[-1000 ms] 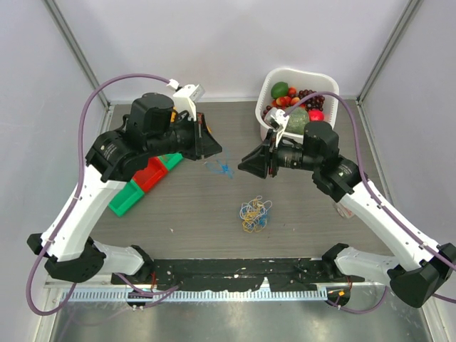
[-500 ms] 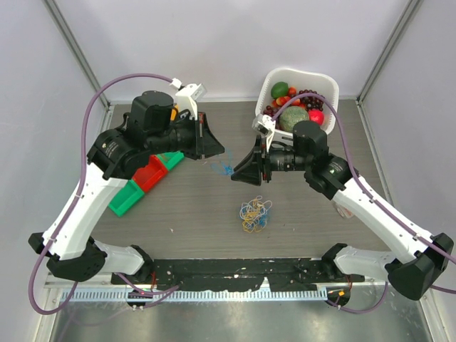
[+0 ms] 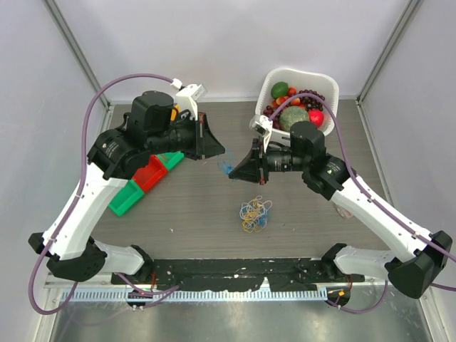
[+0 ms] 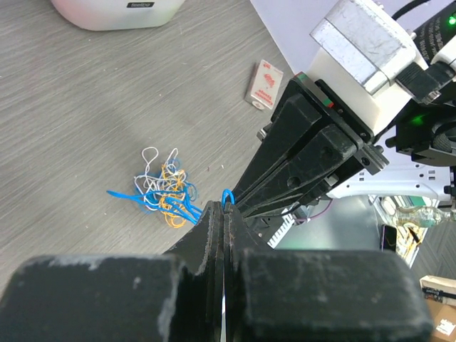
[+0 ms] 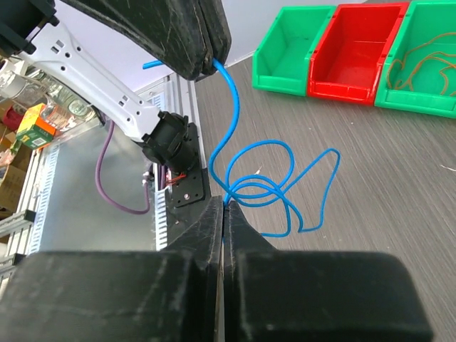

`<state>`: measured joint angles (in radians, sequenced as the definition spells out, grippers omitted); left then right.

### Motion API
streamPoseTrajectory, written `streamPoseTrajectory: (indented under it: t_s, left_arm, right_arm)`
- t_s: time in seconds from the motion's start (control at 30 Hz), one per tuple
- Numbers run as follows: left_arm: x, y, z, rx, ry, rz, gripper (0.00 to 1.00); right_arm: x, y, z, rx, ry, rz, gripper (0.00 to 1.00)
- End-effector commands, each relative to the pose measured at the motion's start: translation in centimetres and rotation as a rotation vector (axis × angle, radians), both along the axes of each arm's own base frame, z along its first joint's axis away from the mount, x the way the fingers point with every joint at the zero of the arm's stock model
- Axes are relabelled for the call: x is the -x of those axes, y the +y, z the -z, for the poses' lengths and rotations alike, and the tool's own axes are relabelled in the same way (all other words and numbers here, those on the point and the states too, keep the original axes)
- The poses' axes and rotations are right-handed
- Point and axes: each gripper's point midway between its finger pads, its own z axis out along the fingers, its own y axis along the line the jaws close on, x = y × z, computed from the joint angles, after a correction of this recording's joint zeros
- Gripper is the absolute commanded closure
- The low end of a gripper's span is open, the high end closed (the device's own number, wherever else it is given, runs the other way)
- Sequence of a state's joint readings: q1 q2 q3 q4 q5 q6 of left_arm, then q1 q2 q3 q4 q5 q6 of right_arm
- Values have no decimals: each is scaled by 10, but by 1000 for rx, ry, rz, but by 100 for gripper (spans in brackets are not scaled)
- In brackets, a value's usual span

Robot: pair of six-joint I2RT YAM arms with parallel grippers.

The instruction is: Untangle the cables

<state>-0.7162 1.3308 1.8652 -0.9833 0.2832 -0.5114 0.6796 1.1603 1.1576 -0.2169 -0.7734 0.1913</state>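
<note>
A single blue cable (image 3: 226, 167) hangs between my two grippers above the table. My left gripper (image 3: 220, 151) is shut on one end of it, which pokes out at the fingertips in the left wrist view (image 4: 227, 196). My right gripper (image 3: 231, 175) is shut on the other part; below it the blue cable (image 5: 274, 187) hangs in slack loops. The two grippers are close together. The rest of the cables (image 3: 254, 214), a small bunch of yellow-orange, white and blue loops, lies on the table below; it also shows in the left wrist view (image 4: 163, 189).
A white basket (image 3: 323, 80) of fruit stands at the back right. Green and red bins (image 3: 140, 183) sit at the left; they show in the right wrist view (image 5: 354, 50) with an orange cable in the rightmost one. A small box (image 4: 263, 83) lies on the table.
My right gripper has moved slightly left toward my left gripper and has just shut on the blue cable. The bunch on the table has not moved.
</note>
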Motion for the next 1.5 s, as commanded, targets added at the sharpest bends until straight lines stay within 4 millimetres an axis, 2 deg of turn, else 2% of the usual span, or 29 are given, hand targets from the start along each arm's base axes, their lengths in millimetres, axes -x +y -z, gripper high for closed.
streamPoseTrajectory:
  t_s: [0.0,0.1,0.13,0.27,0.4,0.47,0.6,0.67,0.83,1.0,1.13,1.4,1.47]
  left_arm:
    - [-12,10,-12,12,-66,-72,100]
    - [-30,39,-10,-50,-101,-260,100]
    - [-40,56,-11,-78,-117,-367,100]
    - [-55,108,-15,-149,-179,-630,100]
    - [-56,135,-26,-165,-232,-738,100]
    - [-56,146,-30,-179,-253,-786,100]
    - [-55,174,-36,-228,-292,-906,100]
    - [-54,182,-43,-235,-320,-935,100]
    - [-48,215,-59,-258,-386,-1068,100]
    - [-44,222,-71,-227,-440,-1079,100]
    - [-41,225,-75,-202,-454,-1086,100]
    - [-35,227,-85,-153,-478,-1073,100]
    - [-34,223,-85,-136,-476,-1058,100]
  right_arm:
    - [-2,-4,-32,-61,-64,51,99]
    - [-6,-11,-29,-52,-47,122,99]
    - [-4,-15,-27,-51,-42,138,99]
    - [-5,-27,-11,-28,6,219,99]
    - [0,-36,4,-14,45,260,99]
    - [3,-41,5,-30,61,287,99]
    - [-4,-54,18,-13,83,389,99]
    - [-7,-60,26,15,95,431,99]
    - [-17,-87,42,90,107,594,99]
    - [-23,-103,39,87,76,685,99]
    - [-28,-111,50,139,93,736,99]
    - [-33,-116,56,169,101,775,99]
    - [-32,-110,54,160,97,743,99]
